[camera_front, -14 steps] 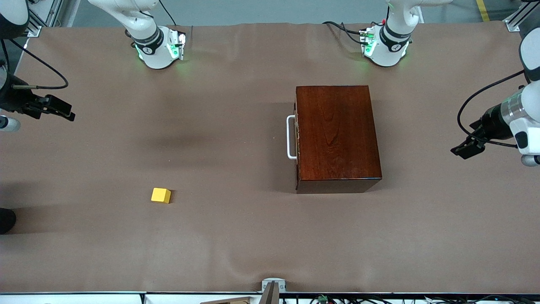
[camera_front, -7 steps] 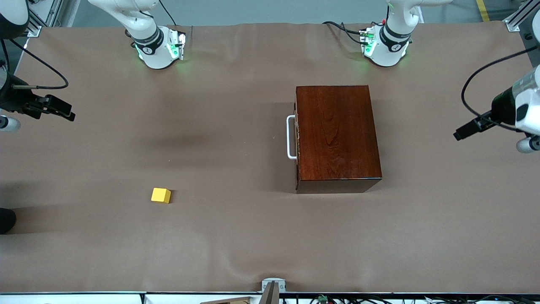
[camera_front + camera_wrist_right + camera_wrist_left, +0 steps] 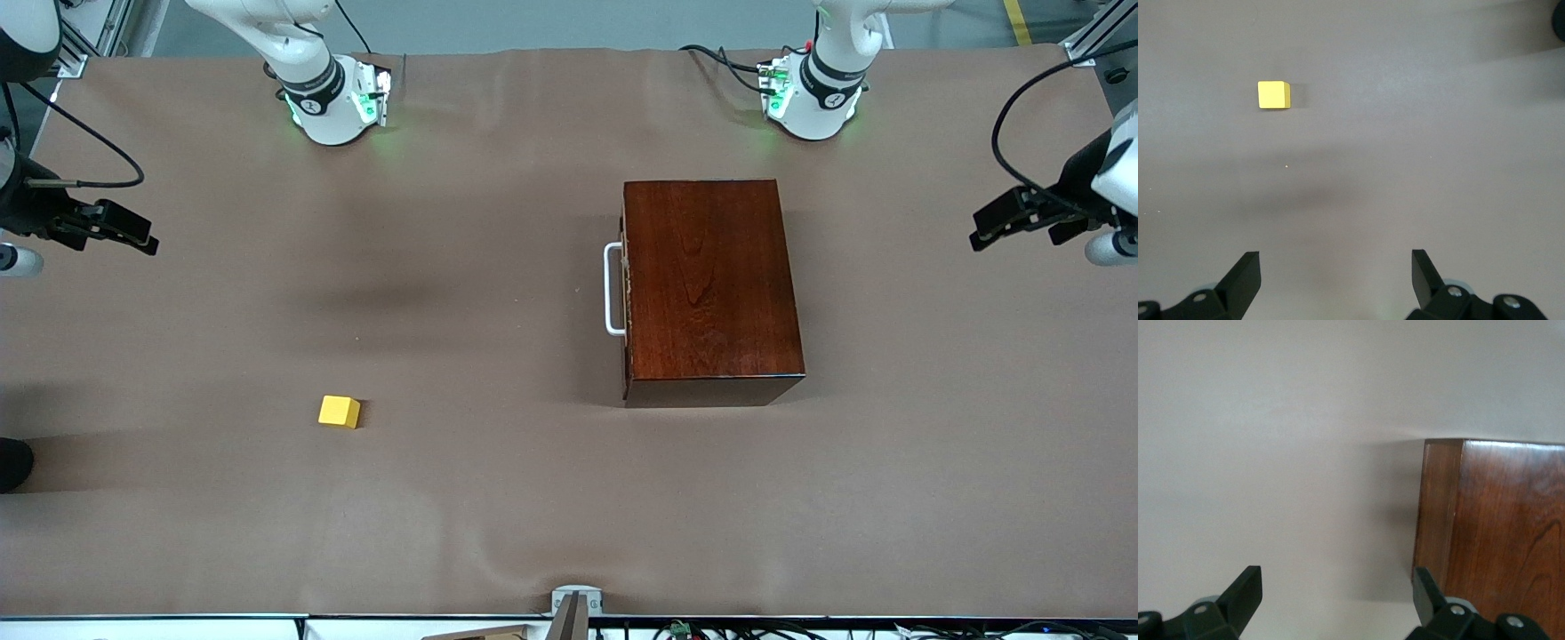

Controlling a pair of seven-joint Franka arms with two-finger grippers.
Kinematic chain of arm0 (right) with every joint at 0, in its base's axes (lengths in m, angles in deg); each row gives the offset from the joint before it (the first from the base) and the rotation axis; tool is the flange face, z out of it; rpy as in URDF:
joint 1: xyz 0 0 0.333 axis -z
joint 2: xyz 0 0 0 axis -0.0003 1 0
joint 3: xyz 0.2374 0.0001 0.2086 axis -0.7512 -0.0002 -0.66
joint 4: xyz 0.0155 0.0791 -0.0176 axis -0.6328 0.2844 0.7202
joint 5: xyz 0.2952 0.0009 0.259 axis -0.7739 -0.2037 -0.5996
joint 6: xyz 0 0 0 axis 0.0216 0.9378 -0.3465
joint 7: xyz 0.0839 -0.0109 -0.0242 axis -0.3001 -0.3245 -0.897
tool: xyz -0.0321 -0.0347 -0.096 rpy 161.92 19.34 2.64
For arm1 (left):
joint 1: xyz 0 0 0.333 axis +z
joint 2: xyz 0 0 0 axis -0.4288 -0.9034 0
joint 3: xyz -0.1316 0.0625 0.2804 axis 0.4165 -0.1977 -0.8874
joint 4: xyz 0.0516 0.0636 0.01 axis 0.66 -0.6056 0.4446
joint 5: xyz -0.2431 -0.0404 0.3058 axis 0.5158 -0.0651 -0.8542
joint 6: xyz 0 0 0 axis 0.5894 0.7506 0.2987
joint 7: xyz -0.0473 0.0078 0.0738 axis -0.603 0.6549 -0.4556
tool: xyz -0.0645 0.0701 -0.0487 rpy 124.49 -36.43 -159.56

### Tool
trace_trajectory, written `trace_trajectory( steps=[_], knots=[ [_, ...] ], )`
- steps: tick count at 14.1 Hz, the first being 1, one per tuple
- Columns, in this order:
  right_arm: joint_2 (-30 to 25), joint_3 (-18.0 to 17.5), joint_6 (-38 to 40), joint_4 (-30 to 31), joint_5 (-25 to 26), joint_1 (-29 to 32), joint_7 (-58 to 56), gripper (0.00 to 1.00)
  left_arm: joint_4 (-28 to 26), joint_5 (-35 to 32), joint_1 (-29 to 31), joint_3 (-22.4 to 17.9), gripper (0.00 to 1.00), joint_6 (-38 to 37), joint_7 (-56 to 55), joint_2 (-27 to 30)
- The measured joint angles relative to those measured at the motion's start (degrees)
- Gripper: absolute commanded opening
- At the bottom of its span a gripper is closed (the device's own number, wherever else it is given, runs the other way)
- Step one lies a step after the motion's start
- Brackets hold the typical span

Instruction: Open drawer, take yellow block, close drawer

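The mahogany box (image 3: 711, 289) stands on the table toward the left arm's end. Its drawer (image 3: 626, 293) is shut, with the white handle (image 3: 613, 289) facing the right arm's end. The yellow block (image 3: 339, 411) lies on the bare table, outside the box, nearer the front camera and toward the right arm's end; it also shows in the right wrist view (image 3: 1273, 95). My left gripper (image 3: 982, 234) is open and empty, in the air at the table's end past the box, whose corner shows in the left wrist view (image 3: 1491, 520). My right gripper (image 3: 142, 238) is open and empty, in the air at its own end of the table.
A brown cloth (image 3: 498, 498) covers the table. The arm bases (image 3: 333, 107) (image 3: 813, 102) stand along the back edge. A small mount (image 3: 576, 604) sits at the front edge. A dark object (image 3: 13, 462) pokes in at the right arm's end.
My left gripper has swung along the table's end toward the bases' side. The right arm, the box and the yellow block have not moved.
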Motion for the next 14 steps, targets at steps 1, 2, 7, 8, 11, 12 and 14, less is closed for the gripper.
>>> trace_trajectory(
  steps=[1, 2, 7, 8, 11, 12, 14],
  knots=[
    [0.00, 0.00, 0.00, 0.00, 0.00, 0.00, 0.00, 1.00, -0.13, 0.00, 0.00, -0.04, 1.00, -0.88, 1.18, 0.34],
    [0.00, 0.00, 0.01, 0.00, 0.00, 0.00, 0.00, 1.00, -0.17, 0.00, 0.01, -0.07, 1.00, -1.91, 1.69, 0.53],
    [0.00, 0.00, 0.09, 0.00, 0.00, 0.00, -0.04, 1.00, -0.24, 0.00, 0.11, -0.09, 1.00, -3.78, 2.36, 0.64],
    [0.00, 0.00, 0.09, 0.00, 0.00, 0.00, -0.05, 1.00, -0.24, 0.00, 0.11, -0.10, 1.00, -3.79, 3.41, 0.64],
    [0.00, 0.00, 0.13, 0.00, 0.00, 0.00, -0.07, 1.00, -0.24, 0.00, 0.60, -0.18, 1.00, -3.41, 6.83, 0.64],
    [0.00, 0.00, 0.14, 0.00, 0.00, 0.00, -0.08, 1.00, -0.24, 0.00, 0.78, -0.19, 1.00, -2.94, 7.02, 0.64],
    [0.00, 0.00, 0.14, 0.00, 0.00, 0.00, -0.09, 1.00, -0.22, 0.00, 0.85, -0.18, 1.00, -2.49, 7.35, 0.64]
  ],
)
